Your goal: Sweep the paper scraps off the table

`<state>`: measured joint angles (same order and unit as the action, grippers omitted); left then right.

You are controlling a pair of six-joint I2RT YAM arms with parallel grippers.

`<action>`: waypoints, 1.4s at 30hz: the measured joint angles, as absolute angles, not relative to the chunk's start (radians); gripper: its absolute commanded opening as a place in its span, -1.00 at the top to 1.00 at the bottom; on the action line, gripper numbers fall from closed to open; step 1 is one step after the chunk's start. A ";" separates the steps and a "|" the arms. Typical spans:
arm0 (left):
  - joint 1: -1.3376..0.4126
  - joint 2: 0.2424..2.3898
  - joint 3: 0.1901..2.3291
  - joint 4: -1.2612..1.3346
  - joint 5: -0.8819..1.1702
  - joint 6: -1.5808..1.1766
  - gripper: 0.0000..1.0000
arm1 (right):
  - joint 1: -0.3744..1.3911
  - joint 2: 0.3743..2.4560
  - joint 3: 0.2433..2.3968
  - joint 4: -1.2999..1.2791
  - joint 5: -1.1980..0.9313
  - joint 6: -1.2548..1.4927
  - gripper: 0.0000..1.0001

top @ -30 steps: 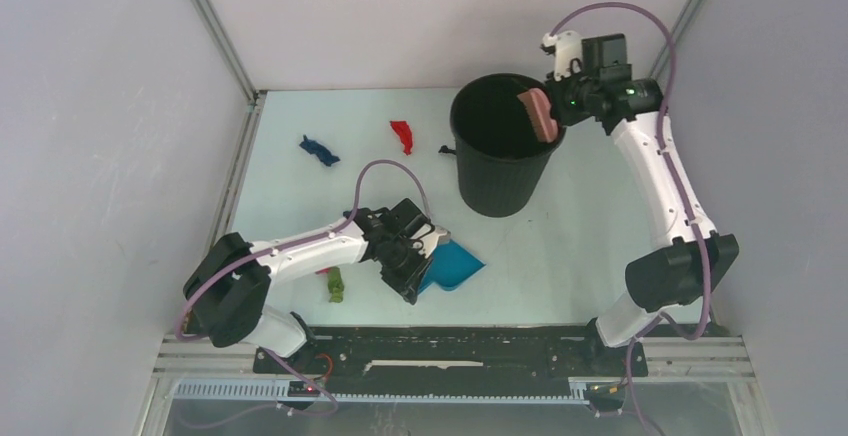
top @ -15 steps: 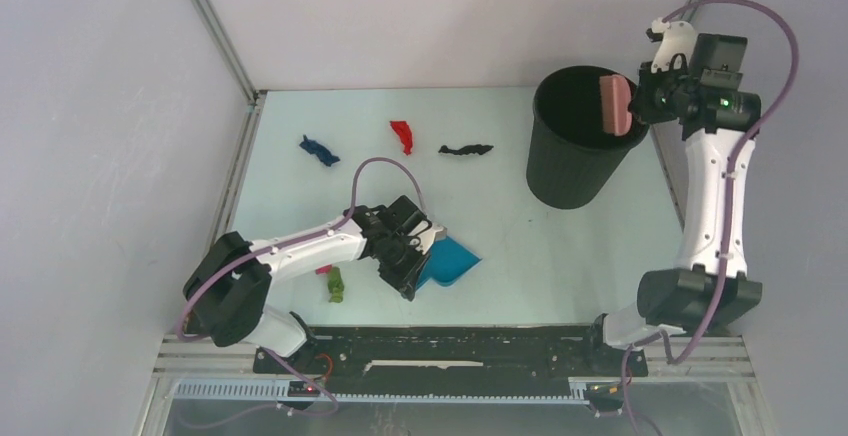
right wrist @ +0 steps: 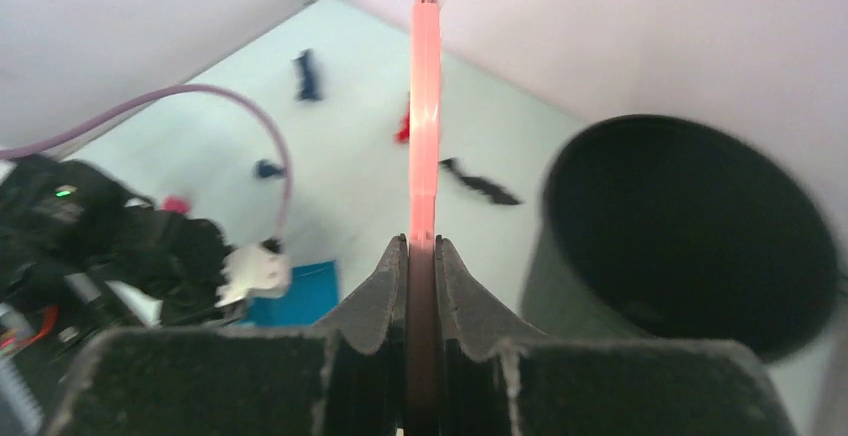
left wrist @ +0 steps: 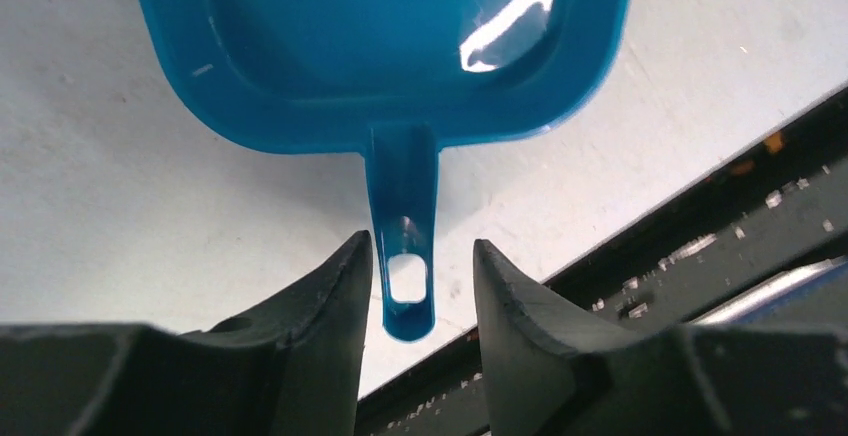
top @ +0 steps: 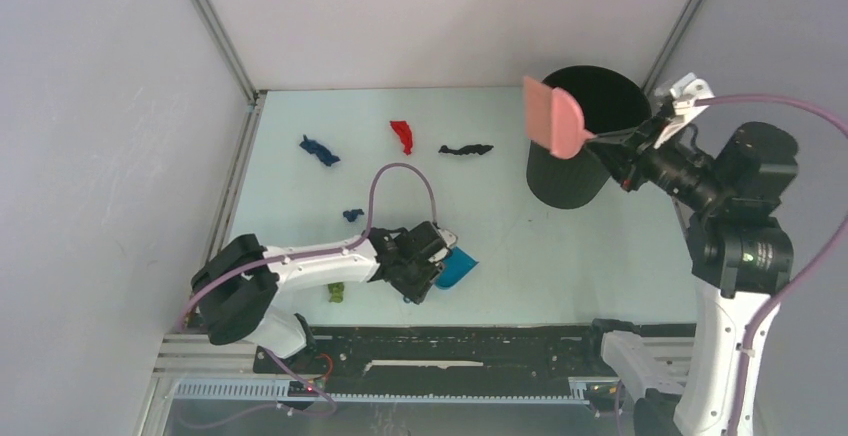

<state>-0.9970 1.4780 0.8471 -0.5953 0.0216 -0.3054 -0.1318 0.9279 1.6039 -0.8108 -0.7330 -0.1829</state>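
Note:
Paper scraps lie on the table (top: 560,256): a dark blue one (top: 318,149), a red one (top: 402,136), a black one (top: 465,149), a small dark blue one (top: 352,215) and a green one (top: 337,292) by the left arm. The blue dustpan (left wrist: 400,46) lies flat near the front edge. Its handle (left wrist: 405,256) sits between the jaws of my left gripper (left wrist: 420,266), which stands open with a gap beside the handle. My right gripper (right wrist: 422,246) is shut on the pink brush (top: 555,121), held up in the air beside the bin. A magenta scrap (right wrist: 176,204) shows in the right wrist view.
A black bin (top: 585,136) stands upright at the back right of the table. Grey walls close in the left, back and right. The black rail (top: 450,346) with the arm bases runs along the near edge, just in front of the dustpan handle.
The right arm lifted the brush out of the bin after the bin slid right. The left jaws opened off the dustpan handle, and the left arm lowered slightly toward the table.

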 measured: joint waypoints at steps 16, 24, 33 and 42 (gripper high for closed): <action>-1.104 1.323 0.606 -0.356 -0.184 -0.485 0.77 | 0.332 1.021 1.282 -0.759 -0.557 -0.156 1.00; -1.113 1.135 0.630 -0.543 -0.157 -0.598 0.87 | 0.525 1.345 1.507 -0.768 -0.178 -0.260 1.00; -1.188 0.843 0.657 -0.808 -0.142 -0.780 1.00 | 0.574 1.905 1.979 -0.759 0.146 -0.419 1.00; -1.224 0.664 0.653 -0.937 -0.155 -0.877 1.00 | 0.585 2.251 2.141 -0.703 0.340 -0.671 1.00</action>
<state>-1.2243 0.6640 0.6533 -0.9375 -0.1551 -0.8768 0.5850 2.2509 2.1414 -0.7033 0.3401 -0.6708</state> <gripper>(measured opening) 0.073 0.149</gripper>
